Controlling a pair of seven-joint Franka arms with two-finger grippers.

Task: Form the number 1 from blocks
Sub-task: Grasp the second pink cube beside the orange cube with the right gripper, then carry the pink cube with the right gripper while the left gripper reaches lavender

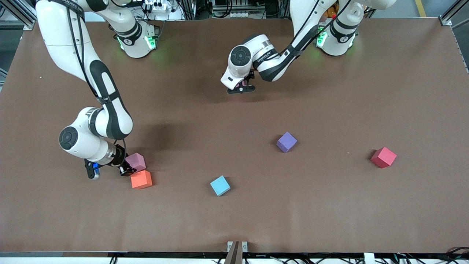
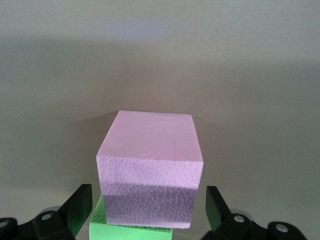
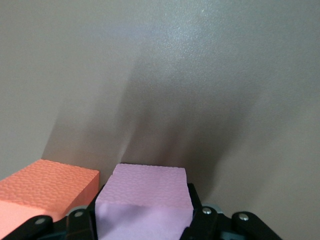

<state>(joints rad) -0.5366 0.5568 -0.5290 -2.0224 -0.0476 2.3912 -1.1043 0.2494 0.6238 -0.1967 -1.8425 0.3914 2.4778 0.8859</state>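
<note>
My right gripper (image 1: 129,167) is low at the table toward the right arm's end, closing on a light pink block (image 1: 136,161) that sits between both fingers in the right wrist view (image 3: 145,192). My left gripper (image 1: 240,88) hangs low over the table's middle near the bases, open, its fingers (image 2: 80,200) standing apart from a second light pink block (image 2: 150,155). A green block (image 2: 130,231) shows under that block's lower edge; whether it lies below or beside it I cannot tell. One purple block (image 1: 286,142) lies alone mid-table. The other purple block is out of view.
An orange cube (image 1: 141,179) lies close beside the pink block between my right gripper's fingers on the side nearer the front camera, and also shows as the orange cube (image 3: 45,187) in the right wrist view. A light-blue cube (image 1: 220,185) and a red cube (image 1: 383,157) lie apart on the brown table (image 1: 329,212).
</note>
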